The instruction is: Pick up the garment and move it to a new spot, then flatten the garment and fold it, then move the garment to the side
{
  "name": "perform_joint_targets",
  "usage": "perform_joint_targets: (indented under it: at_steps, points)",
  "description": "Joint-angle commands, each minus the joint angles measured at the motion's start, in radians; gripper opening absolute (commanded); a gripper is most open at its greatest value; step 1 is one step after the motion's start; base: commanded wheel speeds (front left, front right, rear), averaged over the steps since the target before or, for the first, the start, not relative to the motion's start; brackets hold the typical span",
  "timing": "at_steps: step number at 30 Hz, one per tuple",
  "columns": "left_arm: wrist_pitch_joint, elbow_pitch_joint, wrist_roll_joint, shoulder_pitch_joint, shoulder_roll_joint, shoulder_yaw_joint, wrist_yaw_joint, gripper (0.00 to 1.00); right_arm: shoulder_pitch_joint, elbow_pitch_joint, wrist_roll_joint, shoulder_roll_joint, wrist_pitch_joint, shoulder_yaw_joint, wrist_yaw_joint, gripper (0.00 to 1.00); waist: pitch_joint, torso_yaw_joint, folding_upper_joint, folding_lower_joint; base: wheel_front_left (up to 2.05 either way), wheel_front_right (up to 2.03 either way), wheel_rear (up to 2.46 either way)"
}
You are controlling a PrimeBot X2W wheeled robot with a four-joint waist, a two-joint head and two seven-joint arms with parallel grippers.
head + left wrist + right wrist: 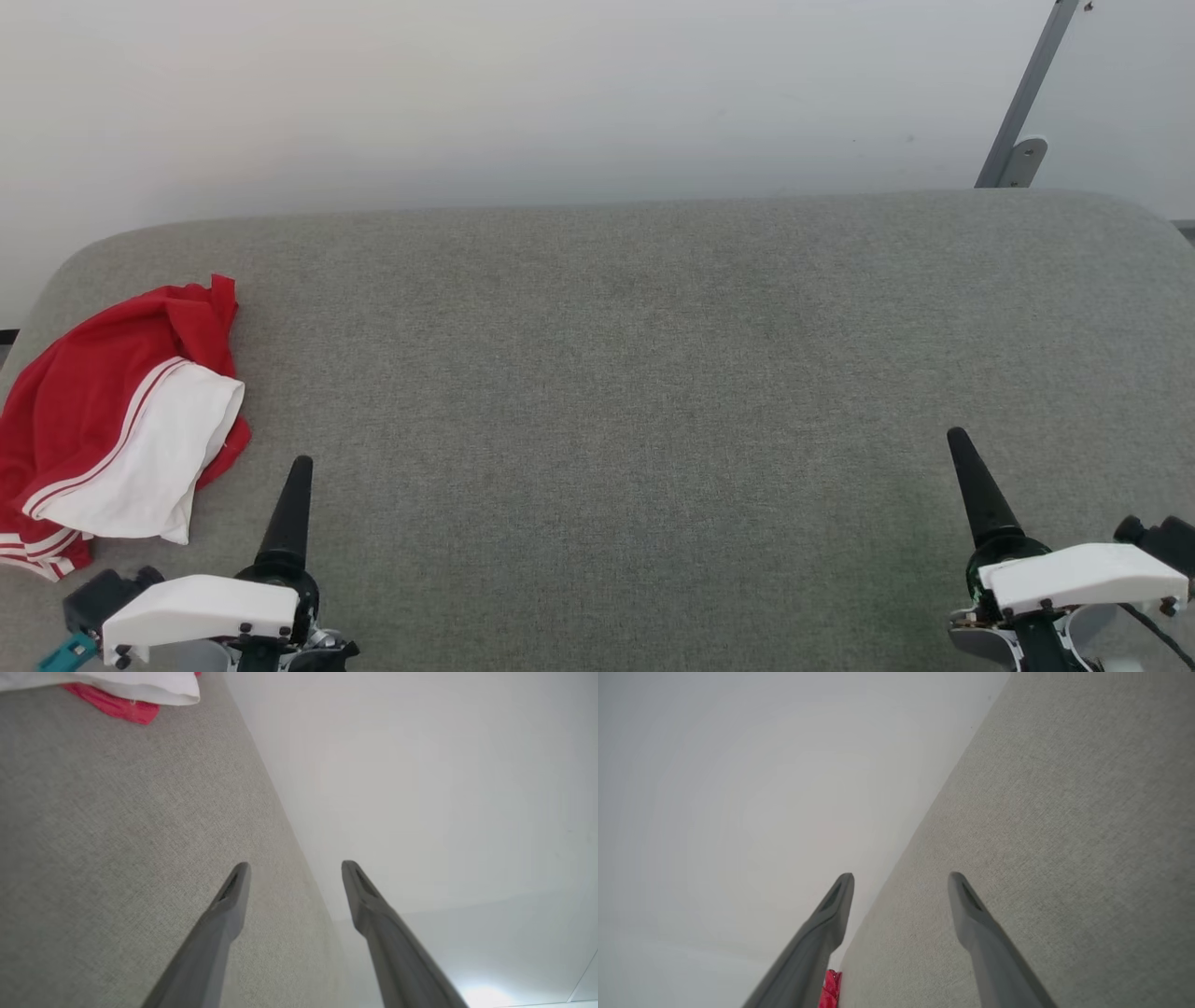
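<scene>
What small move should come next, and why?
Probably swing the left gripper leftward and forward over the garment. Its jaws stand open and hold nothing, and the garment lies crumpled at the left edge of the gray surface, just beside that gripper and far from the right gripper.

The left gripper [297,474] and right gripper [962,448] each have long, dark, tapering fingers [233,896] slotted near the tips. Behind each sits a white cover [201,607] with dark screws [245,628]; a teal part [63,653] adjoins the left, a black cable [1153,635] the right.
</scene>
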Motion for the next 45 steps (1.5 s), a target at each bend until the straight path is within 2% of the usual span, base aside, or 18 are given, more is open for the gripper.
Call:
perform_joint_targets:
  at_steps: [1,12,28,45]
  points:
    - [-0.02,-0.02,0.085,-0.008,0.027,-0.018,0.023,1.0,-0.029,-0.011,-0.098,-0.013,-0.012,0.005,0.0,1.0,-0.001,0.0,0.0,0.0,0.0,0.0,0.0]
    - [-0.061,-0.033,0.291,0.002,0.052,-0.029,0.055,1.0,-0.031,0.0,-0.304,-0.033,-0.019,0.021,0.0,1.0,-0.005,0.0,0.0,0.0,0.0,0.0,0.0]
    - [-0.11,-0.052,0.48,0.027,0.024,0.026,0.012,1.0,-0.038,0.005,-0.478,-0.051,-0.057,0.035,0.0,1.0,-0.009,-0.002,0.0,0.0,0.0,0.0,0.0]
    - [-0.159,-0.068,0.683,0.048,0.0,0.053,-0.014,1.0,-0.039,-0.005,-0.649,-0.068,-0.094,0.05,0.0,1.0,-0.012,-0.003,0.0,0.0,0.0,0.0,0.0]
